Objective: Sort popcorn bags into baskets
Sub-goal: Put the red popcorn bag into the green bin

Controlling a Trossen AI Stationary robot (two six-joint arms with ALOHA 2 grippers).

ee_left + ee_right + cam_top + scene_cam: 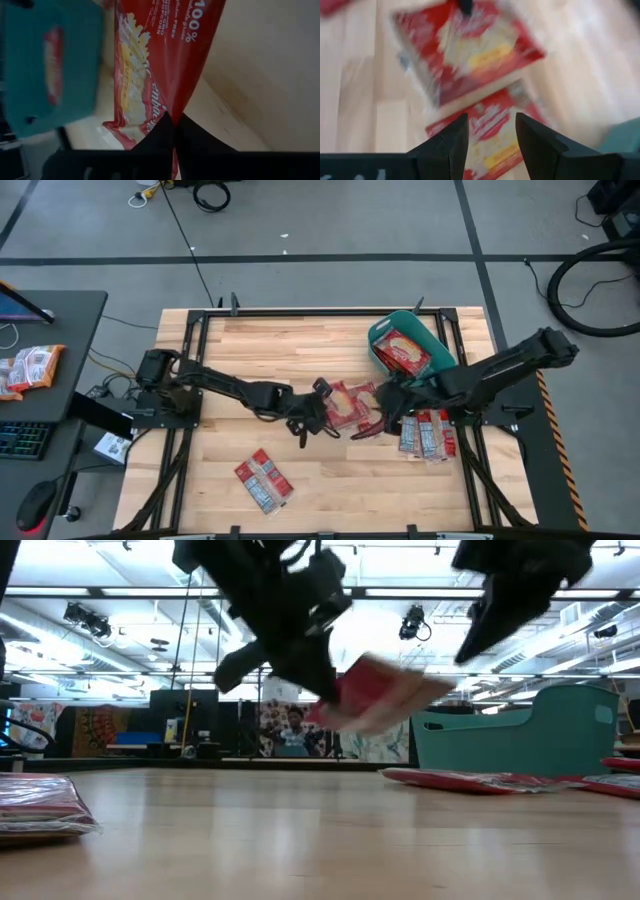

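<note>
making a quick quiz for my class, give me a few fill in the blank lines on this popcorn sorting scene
1. The left arm's fingers are shut on a ____ popcorn bag.
2. That bag is held ____ the table, not lying on it.
3. The tub is ____ in colour.
4. The right arm's fingers are ____, holding nothing.

Missing words: red; above; teal; open

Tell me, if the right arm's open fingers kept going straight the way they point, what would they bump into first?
Most likely the popcorn bag held up by the left gripper. In the right wrist view it sits dead ahead of the right gripper, with another bag lying on the table below. Depth is blurred, so this is a guess.
</note>
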